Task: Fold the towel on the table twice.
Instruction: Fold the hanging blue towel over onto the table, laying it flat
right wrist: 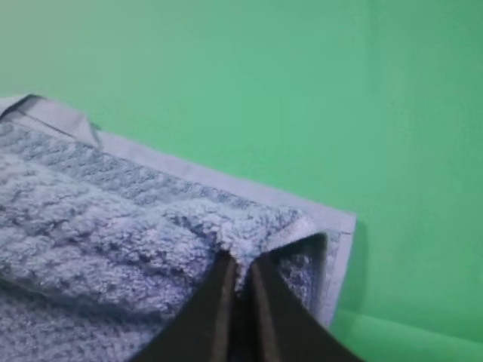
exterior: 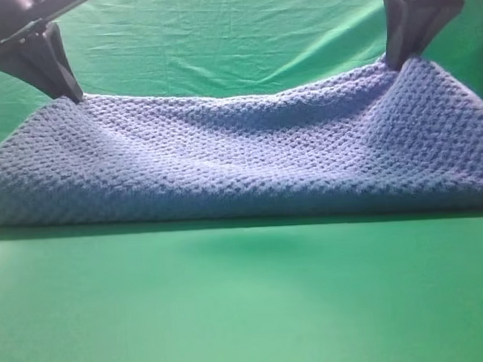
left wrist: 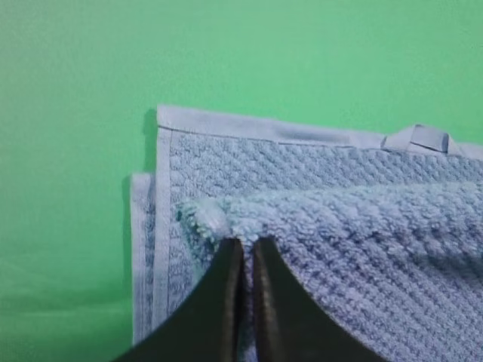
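The blue-grey waffle-weave towel (exterior: pixel 240 157) hangs in a sagging sheet across the green table (exterior: pixel 248 302), its lower fold resting on the surface. My left gripper (exterior: pixel 71 97) is shut on the towel's upper left corner and holds it up. My right gripper (exterior: pixel 401 61) is shut on the upper right corner, a little higher. In the left wrist view the fingers (left wrist: pixel 226 294) pinch a lifted fold of towel (left wrist: pixel 355 226) above a flat layer with pale edging. In the right wrist view the fingers (right wrist: pixel 219 302) pinch the towel corner (right wrist: pixel 241 226) the same way.
A wrinkled green backdrop cloth (exterior: pixel 226 44) hangs behind the towel. The bare green table surface stretches in front of the towel to the near edge. A small hanging loop (left wrist: pixel 423 138) sits on the towel's far hem.
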You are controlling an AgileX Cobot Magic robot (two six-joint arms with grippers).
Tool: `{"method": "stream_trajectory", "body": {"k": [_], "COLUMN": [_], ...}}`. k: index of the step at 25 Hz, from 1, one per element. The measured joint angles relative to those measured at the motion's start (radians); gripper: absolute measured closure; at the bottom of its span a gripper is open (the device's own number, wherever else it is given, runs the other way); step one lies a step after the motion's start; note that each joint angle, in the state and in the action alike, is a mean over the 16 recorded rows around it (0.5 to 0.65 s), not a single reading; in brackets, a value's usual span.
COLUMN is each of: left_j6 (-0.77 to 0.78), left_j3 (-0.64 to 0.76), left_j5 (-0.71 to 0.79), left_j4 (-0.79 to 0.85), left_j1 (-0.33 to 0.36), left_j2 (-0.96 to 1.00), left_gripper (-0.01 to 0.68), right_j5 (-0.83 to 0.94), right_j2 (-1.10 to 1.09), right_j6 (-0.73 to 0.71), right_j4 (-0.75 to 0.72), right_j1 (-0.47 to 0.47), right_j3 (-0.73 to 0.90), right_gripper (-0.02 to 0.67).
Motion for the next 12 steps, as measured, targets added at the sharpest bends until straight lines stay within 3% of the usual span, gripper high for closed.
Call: {"method": "stream_trajectory", "body": {"k": [8,12], "left_j6": [0.202,0.306], "left_j3": [-0.033,-0.036], "left_j5": [-0.064,-0.078], "left_j4": [-0.173,-0.254], "left_j1": [0.0,0.0], "left_j2": [0.08,0.105], "left_gripper": [0.662,0.611], "right_j5": [-0.052,-0.069], "right_j2": [0.106,0.132], "right_j6": [-0.003,-0.003], "right_j4": [-0.001,-0.001], "right_j1": [-0.018,-0.019], "right_j3": [-0.062,-0.071], "right_gripper": [0.649,0.63]}}
